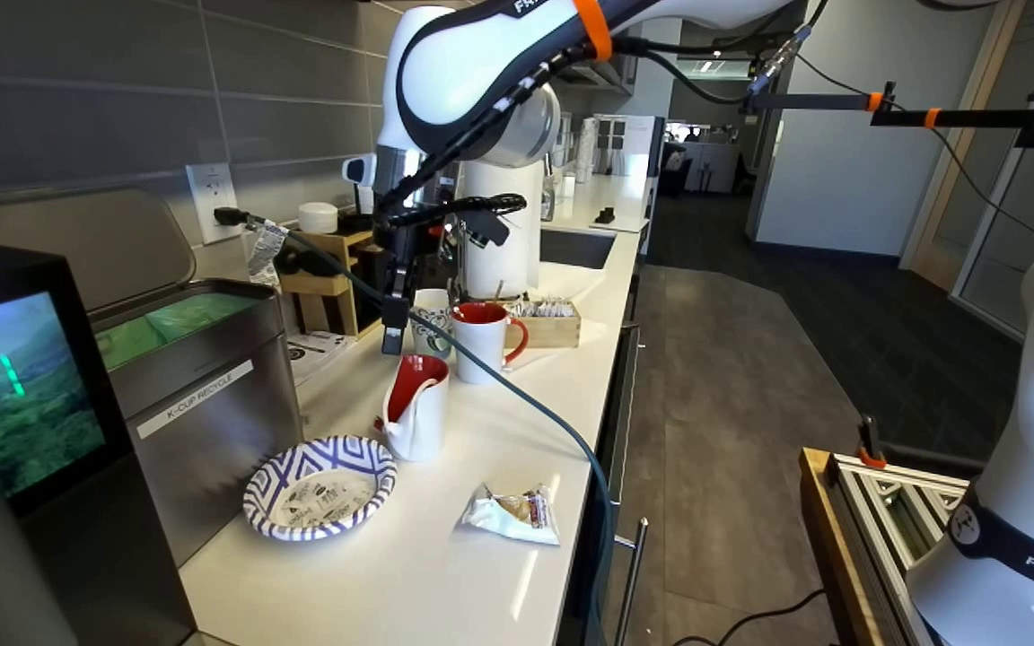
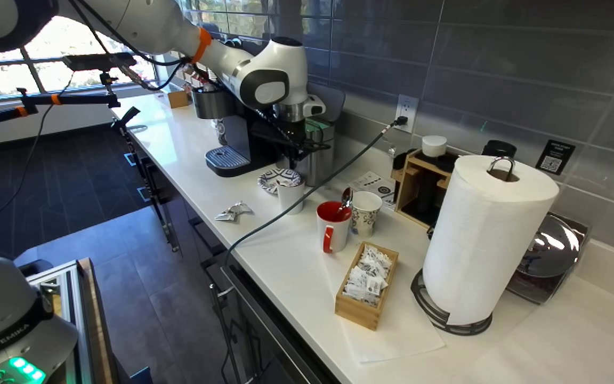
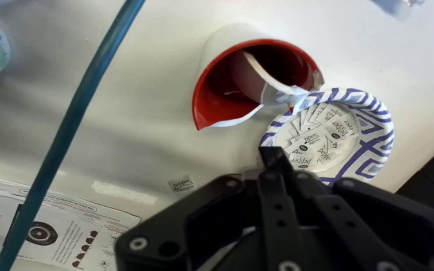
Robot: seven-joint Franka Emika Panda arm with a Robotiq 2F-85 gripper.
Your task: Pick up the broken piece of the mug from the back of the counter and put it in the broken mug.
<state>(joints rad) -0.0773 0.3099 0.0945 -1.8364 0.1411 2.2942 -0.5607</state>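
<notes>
The broken mug (image 1: 424, 426), white outside and red inside with a jagged gap, stands on the counter (image 1: 481, 574). It shows in both exterior views (image 2: 290, 198) and in the wrist view (image 3: 217, 96). In the wrist view a curved white shard, apparently the broken piece (image 3: 248, 75), leans inside it. One end pokes out through the gap; its lower part is hidden. My gripper (image 3: 273, 152) has its fingertips together with nothing visible between them. In an exterior view the fingertips (image 1: 391, 341) hang above the counter, toward the wall from the mug and apart from it.
A patterned plate (image 1: 257, 511) with pepper packets sits beside the mug. A teal cable (image 1: 562, 417) crosses over the counter. A whole red-handled mug (image 1: 481, 348), paper cup (image 1: 432, 314), packet box (image 2: 357, 312), wrapper (image 1: 512, 516) and K-cup bin (image 1: 221, 404) stand nearby.
</notes>
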